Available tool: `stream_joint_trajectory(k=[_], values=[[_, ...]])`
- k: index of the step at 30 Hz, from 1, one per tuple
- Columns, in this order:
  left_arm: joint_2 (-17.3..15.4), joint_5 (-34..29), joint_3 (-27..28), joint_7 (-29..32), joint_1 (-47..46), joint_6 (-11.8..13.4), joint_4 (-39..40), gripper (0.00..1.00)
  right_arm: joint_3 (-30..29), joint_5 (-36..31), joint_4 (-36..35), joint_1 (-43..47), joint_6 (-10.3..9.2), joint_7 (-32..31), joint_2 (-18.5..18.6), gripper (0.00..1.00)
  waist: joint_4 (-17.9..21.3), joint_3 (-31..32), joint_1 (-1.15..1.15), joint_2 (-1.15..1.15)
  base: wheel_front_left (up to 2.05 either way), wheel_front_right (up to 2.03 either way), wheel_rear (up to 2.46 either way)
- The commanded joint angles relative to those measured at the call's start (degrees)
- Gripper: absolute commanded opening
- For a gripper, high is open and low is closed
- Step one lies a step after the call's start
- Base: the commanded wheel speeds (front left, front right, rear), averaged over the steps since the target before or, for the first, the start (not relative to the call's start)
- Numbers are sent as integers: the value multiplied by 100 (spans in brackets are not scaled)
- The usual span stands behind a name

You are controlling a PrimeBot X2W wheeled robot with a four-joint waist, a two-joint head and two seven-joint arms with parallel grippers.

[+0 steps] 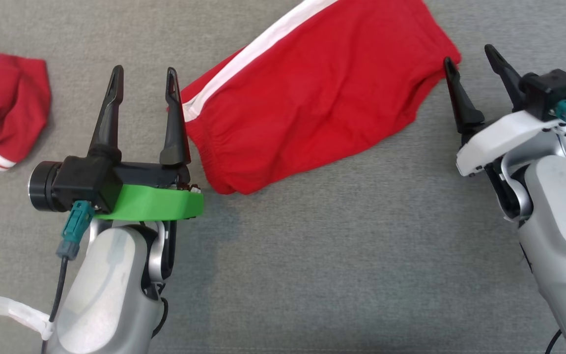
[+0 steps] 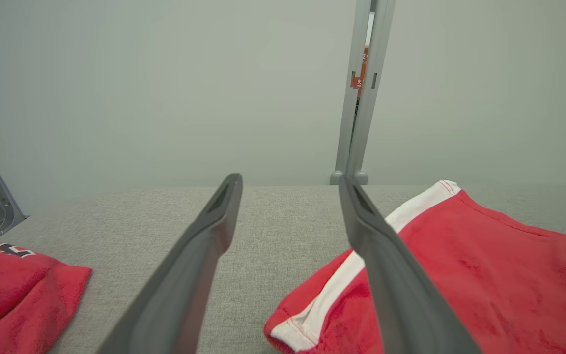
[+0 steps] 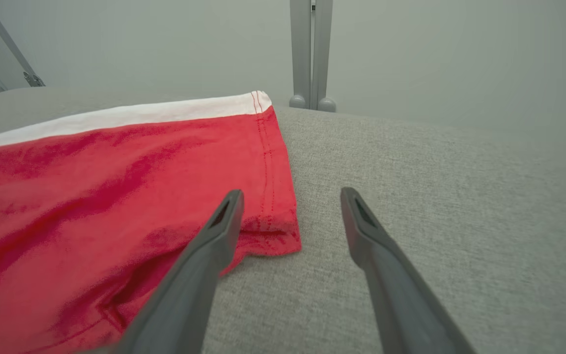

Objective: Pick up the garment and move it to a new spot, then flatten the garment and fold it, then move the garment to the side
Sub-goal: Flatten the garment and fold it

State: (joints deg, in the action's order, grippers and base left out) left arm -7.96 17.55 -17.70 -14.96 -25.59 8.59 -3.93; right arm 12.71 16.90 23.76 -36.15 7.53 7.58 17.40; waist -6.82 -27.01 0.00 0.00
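Spread wide and empty at either end of the red shorts (image 1: pixel 312 93) lying on the grey surface (image 1: pixel 337 270): left gripper (image 1: pixel 144 70) by the waistband (image 1: pixel 204 147), right gripper (image 1: pixel 468 54) by the leg hem (image 3: pixel 268 162). Risks pinching one layer only if closed shallow, or bunching fabric through uneven pulls.

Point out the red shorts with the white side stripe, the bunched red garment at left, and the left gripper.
Red shorts with white stripe (image 1: pixel 322 93): head view, middle of the cloth.
Bunched red garment (image 1: pixel 8 98): head view, red body.
Left gripper (image 1: pixel 144 70): head view, midway between fingertips.
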Motion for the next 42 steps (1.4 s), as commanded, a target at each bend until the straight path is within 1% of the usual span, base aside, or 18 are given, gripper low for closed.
stream_joint_trajectory(k=[1, 5, 6, 7, 8, 11, 14, 18, 23, 27, 33, 39, 42], values=[[33, -46, 41, -28, -92, -32, 37, 100, 63, 47, 209, -155, -8, -24, -9, 100, -329, -308, 0, 0, 0, 0, 0], [117, -131, 96, -29, -23, -90, 73, 100, 263, 264, 783, -400, -8, -50, -32, 100, -369, -311, 0, 0, 0, 0, 0], [130, -144, 118, -29, -1, -100, 71, 100, 313, 323, 927, -423, -8, -83, -38, 44, -368, -301, 0, 0, 0, 0, 0], [143, -165, 139, -29, 17, -101, 66, 100, 371, 379, 1029, -411, -8, -130, -41, 30, -363, -286, 0, 0, 0, 0, 0], [158, -186, 162, -30, 42, -120, 61, 100, 443, 471, 1111, -398, -7, -153, -49, 0, -352, -265, 0, 0, 0, 0, 0], [190, -208, 225, -29, 120, -161, 36, 100, 658, 697, 1155, -345, -7, -103, -26, 0, -297, -172, 0, 0, 0, 0, 0], [198, -213, 315, -26, 214, -207, -1, 100, 756, 872, 1027, -202, -6, 128, 16, 0, -193, -31, 0, 0, 0, 0, 0], [145, -250, 364, -25, 413, -264, -115, 100, 692, 1040, 848, 122, -7, 384, -29, 0, 9, 218, 0, 0, 0, 0, 0], [38, -263, 393, -26, 722, -267, -204, 100, 420, 1185, 610, 818, -8, 519, -142, 0, 263, 566, 0, 0, 0, 0, 0], [-21, -233, 398, -4, 947, -228, -214, 100, -63, 1113, 378, 1474, -8, 611, -277, 0, 392, 801, 0, 0, 0, 0, 0], [-47, -169, 350, 64, 1139, -242, -183, 100, -730, 971, 189, 2259, -8, 544, -576, 0, 438, 1019, 0, 0, 0, 0, 0], [-54, -139, 325, 104, 1242, -205, -147, 100, -1055, 711, -187, 2552, -8, 357, -765, 0, 455, 1141, 0, 0, 0, 0, 0], [-77, -117, 327, 114, 1280, -194, -137, 100, -967, 518, -519, 2438, -7, 188, -807, 0, 451, 1198, 0, 0, 0, 0, 0]])
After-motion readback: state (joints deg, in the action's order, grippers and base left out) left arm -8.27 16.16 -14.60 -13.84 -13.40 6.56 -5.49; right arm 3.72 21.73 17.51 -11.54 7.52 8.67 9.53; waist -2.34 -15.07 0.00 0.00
